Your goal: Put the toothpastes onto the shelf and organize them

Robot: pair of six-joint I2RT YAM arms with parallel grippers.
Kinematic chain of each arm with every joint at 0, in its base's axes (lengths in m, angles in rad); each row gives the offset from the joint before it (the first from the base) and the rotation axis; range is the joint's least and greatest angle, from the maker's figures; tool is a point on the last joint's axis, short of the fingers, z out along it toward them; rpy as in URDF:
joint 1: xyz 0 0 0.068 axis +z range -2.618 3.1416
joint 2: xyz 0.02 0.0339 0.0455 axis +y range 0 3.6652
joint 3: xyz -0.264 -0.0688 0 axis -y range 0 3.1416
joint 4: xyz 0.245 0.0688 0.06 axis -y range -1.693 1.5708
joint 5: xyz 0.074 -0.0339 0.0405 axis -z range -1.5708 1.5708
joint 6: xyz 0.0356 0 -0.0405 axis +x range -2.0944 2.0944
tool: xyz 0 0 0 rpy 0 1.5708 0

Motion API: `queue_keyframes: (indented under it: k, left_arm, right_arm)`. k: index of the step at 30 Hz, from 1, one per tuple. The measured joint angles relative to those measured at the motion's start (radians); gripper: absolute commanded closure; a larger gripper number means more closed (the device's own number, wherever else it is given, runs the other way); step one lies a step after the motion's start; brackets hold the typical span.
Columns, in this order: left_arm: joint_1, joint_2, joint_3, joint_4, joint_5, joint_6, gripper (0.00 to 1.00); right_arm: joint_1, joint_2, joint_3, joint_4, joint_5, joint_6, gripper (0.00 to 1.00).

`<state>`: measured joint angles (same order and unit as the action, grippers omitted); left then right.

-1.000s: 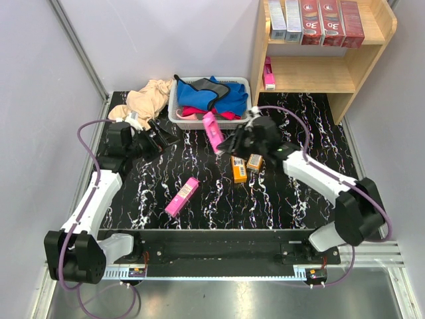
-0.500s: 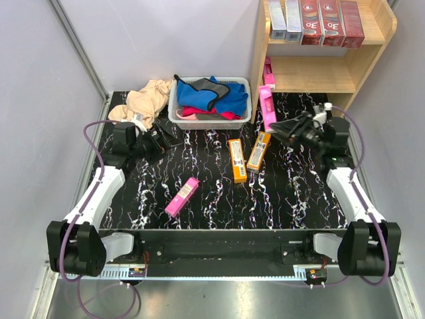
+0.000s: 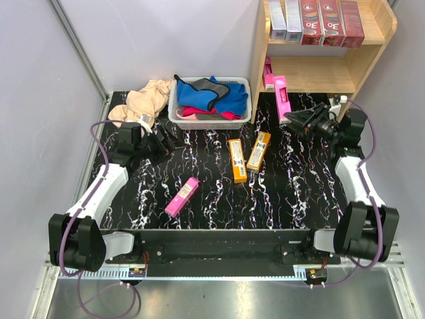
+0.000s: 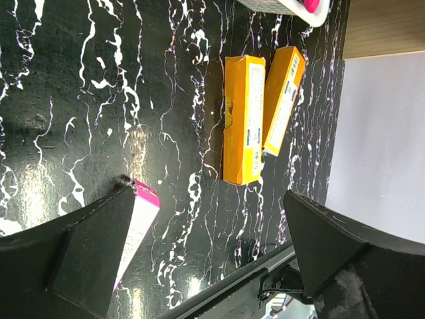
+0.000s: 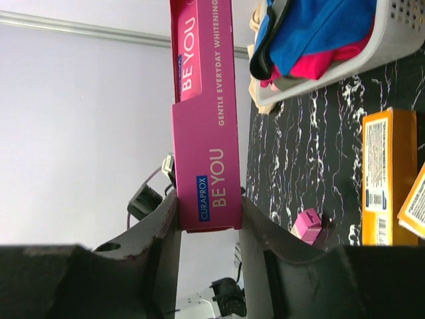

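Toothpaste box, pink, has been carried from mid-table to just before the shelf's lower tier, pinched in the right gripper; placing is judged next. Left gripper is spread wide, empty.

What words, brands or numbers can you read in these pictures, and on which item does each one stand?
"CURAPROX": pink box held in the right gripper.
"BE YOU": same pink box.
"GENTLE EVERYDAY WHITENING": same pink box.
"3D": red boxes on the top tier of the shelf.
Orange boxes: print too small to read.
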<state>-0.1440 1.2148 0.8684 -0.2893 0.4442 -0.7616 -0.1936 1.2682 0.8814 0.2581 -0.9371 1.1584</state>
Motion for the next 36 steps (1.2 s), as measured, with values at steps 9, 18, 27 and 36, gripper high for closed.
queue_keyframes:
  k: [9,18,27,36]
  left_arm:
    - [-0.010,0.011,0.000,0.013,0.000,0.003,0.01]
    - [-0.026,0.045,0.000,0.029,0.004,0.005,0.01]
    - [-0.035,0.066,0.000,0.035,0.008,0.006,0.01]
    - [-0.045,0.079,0.000,0.038,0.015,0.009,0.01]
  right_arm:
    - [-0.009,0.274,0.274,-0.003,0.005,0.014,0.72]
    - [-0.010,0.521,0.557,-0.076,0.030,0.012,0.72]
    - [-0.010,0.671,0.723,-0.197,0.081,-0.012,0.71]
    - [0.029,0.776,0.830,-0.255,0.127,-0.035,0.70]
